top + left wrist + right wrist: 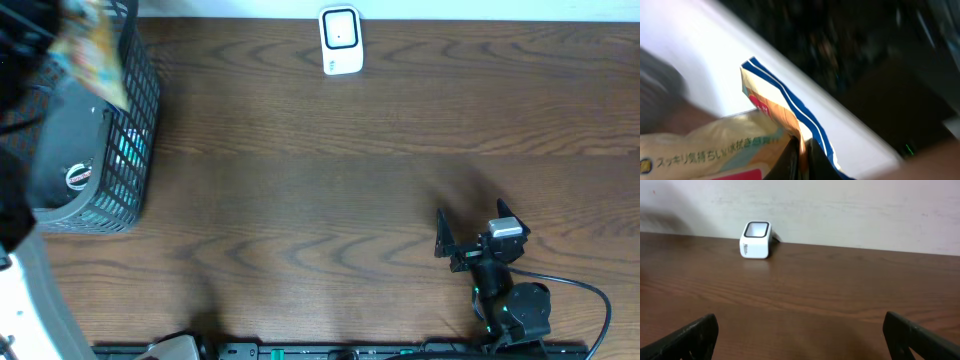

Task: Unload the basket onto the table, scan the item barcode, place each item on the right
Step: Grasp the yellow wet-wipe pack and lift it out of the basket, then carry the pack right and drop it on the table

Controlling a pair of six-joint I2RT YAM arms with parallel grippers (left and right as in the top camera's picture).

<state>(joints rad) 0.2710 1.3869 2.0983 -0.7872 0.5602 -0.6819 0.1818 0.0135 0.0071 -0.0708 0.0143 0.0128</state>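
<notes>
The item is a cream floor-wipe packet (725, 145) with green Japanese print and a blue-and-white sealed edge. My left gripper (802, 161) is shut on that edge, which is pinched between the black fingers. In the overhead view the packet (95, 45) is a colourful blur above the basket at the far left. The white barcode scanner (341, 40) stands at the table's far edge, also seen in the right wrist view (756, 240). My right gripper (472, 218) hovers at the front right, open with only bare table between its fingers (800, 325).
A grey plastic basket (135, 150) stands at the left edge, with a dark object bearing a round red-and-white label (78, 178) inside. A black cable (590, 300) loops behind the right arm. A pale wall rises behind the scanner.
</notes>
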